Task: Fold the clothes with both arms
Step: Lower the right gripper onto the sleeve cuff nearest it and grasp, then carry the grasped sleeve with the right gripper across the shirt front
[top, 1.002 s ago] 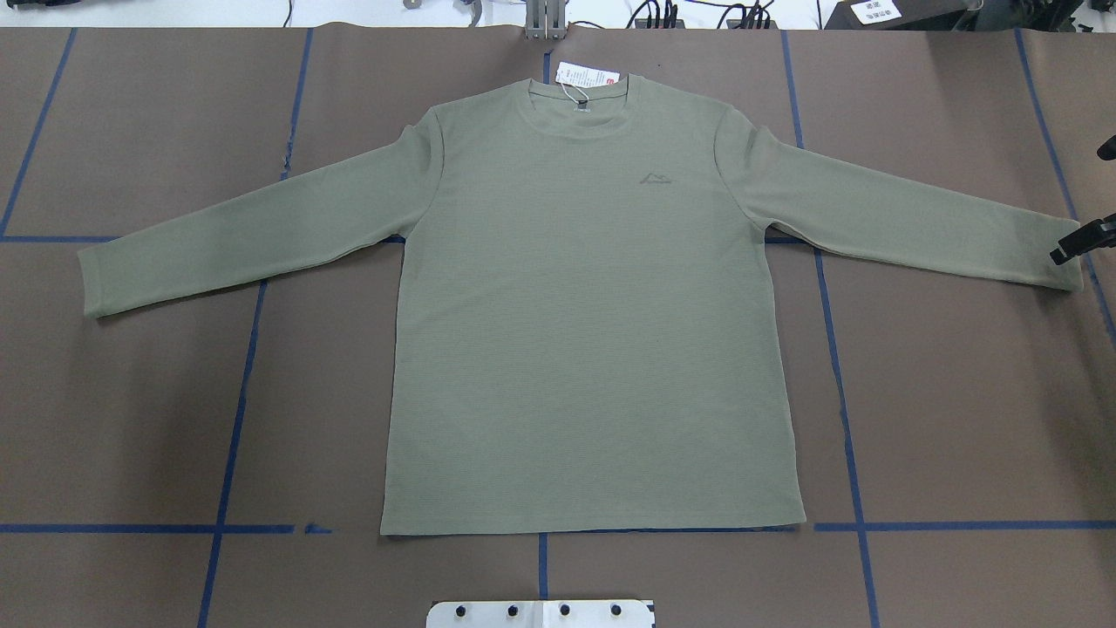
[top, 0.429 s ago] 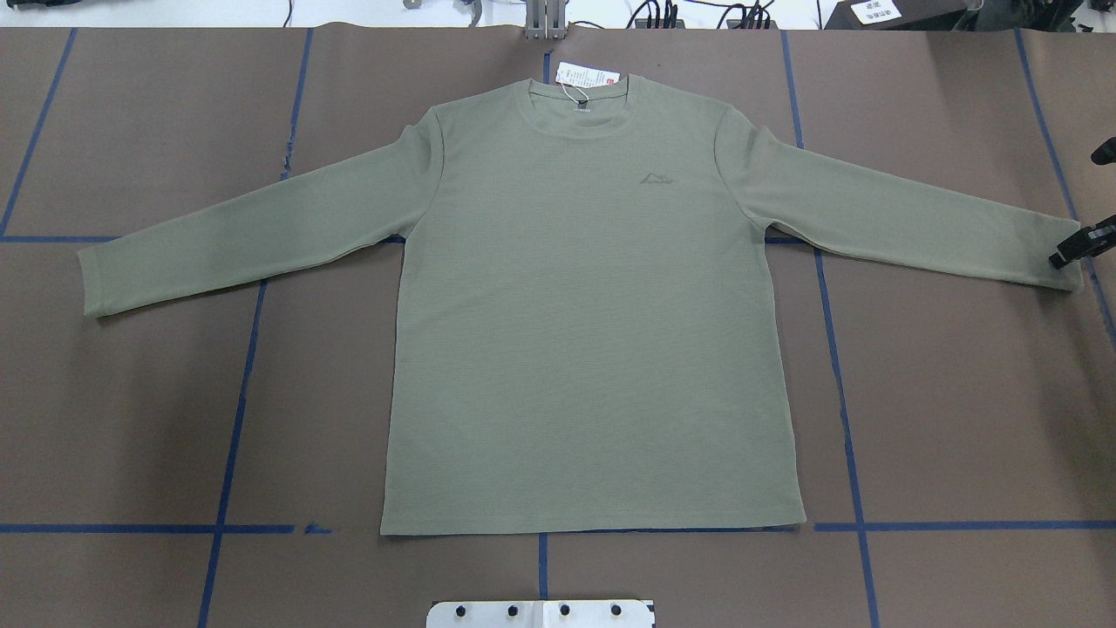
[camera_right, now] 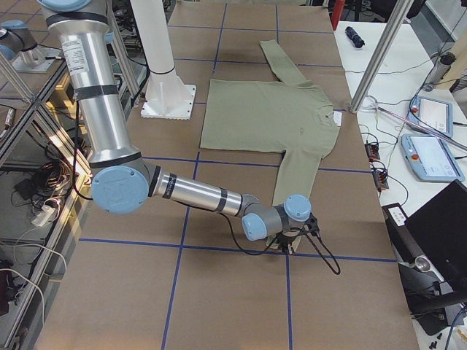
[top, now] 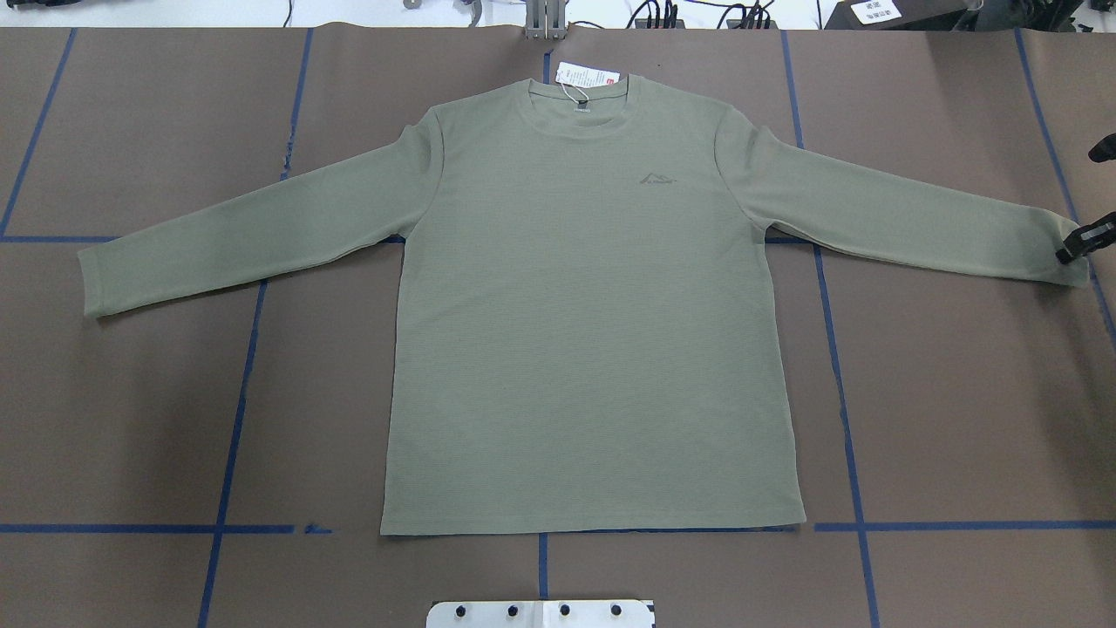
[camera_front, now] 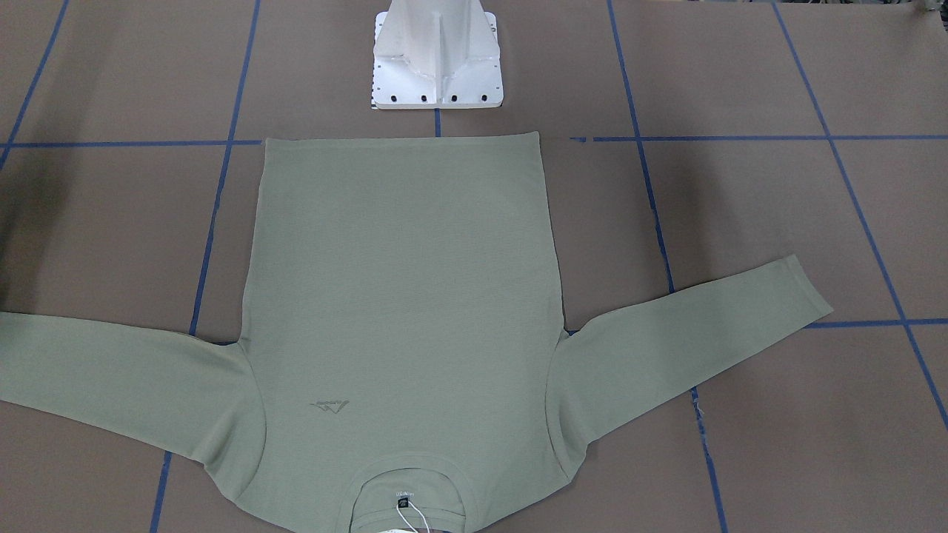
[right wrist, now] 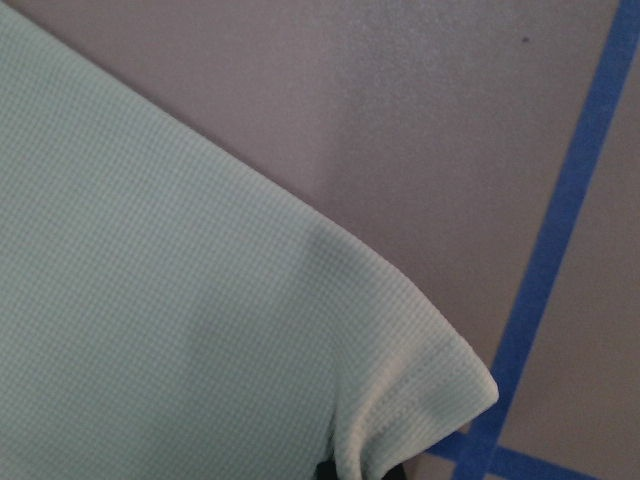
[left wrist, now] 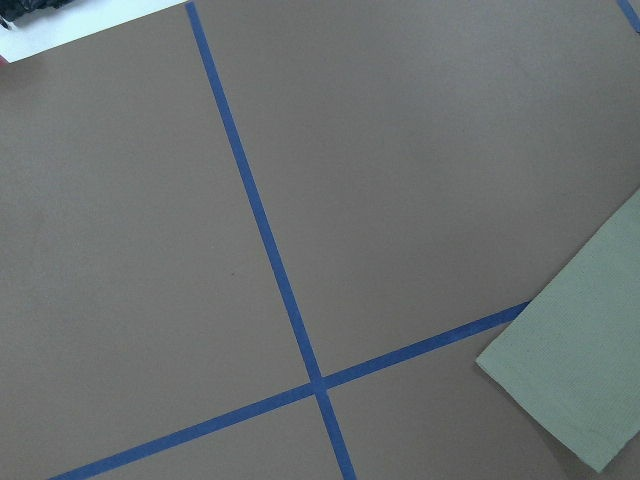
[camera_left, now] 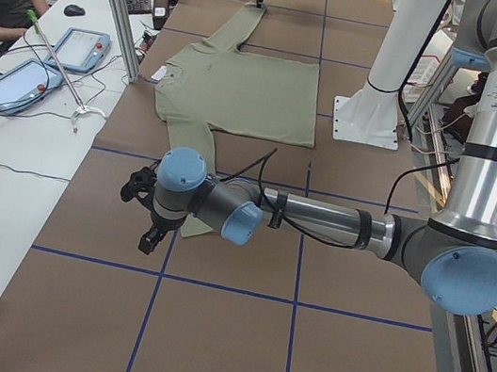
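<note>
With the shirt (top: pixel 593 305) lying flat on the desk (top: pixel 131 419) beyond the white pedestal (camera_front: pixel 437 66), the right tool (top: pixel 1079 242) is pinching its right cuff, while the left tool (camera_left: pixel 149 236), its jaws' state impossible to tell, is hovering beside the left cuff.

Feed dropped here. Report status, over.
Left claw beside left cuff, jaws unreadable. Right claw at right cuff, grip unclear. Shirt flat, unfolded. No obstruction seen.

The olive-green long-sleeved shirt (top: pixel 593 331) lies flat, front up, both sleeves spread wide, its collar and white hang tag (top: pixel 586 77) at the table's far side. The right arm (camera_right: pixel 197 197) reaches low, with the right gripper (top: pixel 1079 244) at one sleeve's cuff. The left arm (camera_left: pixel 319 222) holds the left gripper (camera_left: pixel 148 227) just beside the other cuff.
</note>
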`<state>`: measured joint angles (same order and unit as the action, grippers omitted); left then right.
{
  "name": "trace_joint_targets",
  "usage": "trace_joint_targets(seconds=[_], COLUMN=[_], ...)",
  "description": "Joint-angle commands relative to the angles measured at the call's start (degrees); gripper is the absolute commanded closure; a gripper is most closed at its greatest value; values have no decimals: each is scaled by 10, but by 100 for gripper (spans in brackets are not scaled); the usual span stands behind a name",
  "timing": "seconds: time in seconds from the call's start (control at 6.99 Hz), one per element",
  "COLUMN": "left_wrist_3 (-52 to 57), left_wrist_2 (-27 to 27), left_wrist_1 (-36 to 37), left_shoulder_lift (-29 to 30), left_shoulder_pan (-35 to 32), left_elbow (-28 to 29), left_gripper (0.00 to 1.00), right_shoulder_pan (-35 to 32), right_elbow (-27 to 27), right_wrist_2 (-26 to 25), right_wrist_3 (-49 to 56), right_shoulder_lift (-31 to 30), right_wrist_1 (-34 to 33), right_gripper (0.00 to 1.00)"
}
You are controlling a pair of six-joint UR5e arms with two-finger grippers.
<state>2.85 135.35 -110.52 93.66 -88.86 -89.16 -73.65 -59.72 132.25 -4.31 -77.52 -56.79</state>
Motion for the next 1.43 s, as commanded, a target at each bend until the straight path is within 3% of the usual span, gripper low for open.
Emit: trace_joint_targets(seconds=[0.0, 0.29, 0.57, 0.86, 1.15, 1.29], left_wrist_3=[0, 0, 0, 0, 0, 0], left_wrist_2=[1, 1, 2, 10, 11, 11], left_wrist_1=[0, 0, 2, 2, 5, 5], left_shoulder_lift=[1, 1, 4, 4, 4, 4], left_shoulder_pan=[0, 0, 0, 0, 0, 0], left_elbow=[0, 1, 1, 2, 3, 4], left_gripper=[0, 0, 0, 0, 0, 0], right_shoulder_pan=[0, 0, 1, 39, 105, 152], right_elbow=[-22, -53, -72, -89, -87, -85], right_wrist_2=[33, 90, 147, 147, 137, 81], right_wrist_3=[-15, -111, -229, -366, -429, -437], right_shoulder_lift=[6, 26, 90, 180, 326, 403], right_wrist_1=[-1, -2, -4, -6, -107, -151], right_gripper=[100, 100, 100, 100, 100, 100])
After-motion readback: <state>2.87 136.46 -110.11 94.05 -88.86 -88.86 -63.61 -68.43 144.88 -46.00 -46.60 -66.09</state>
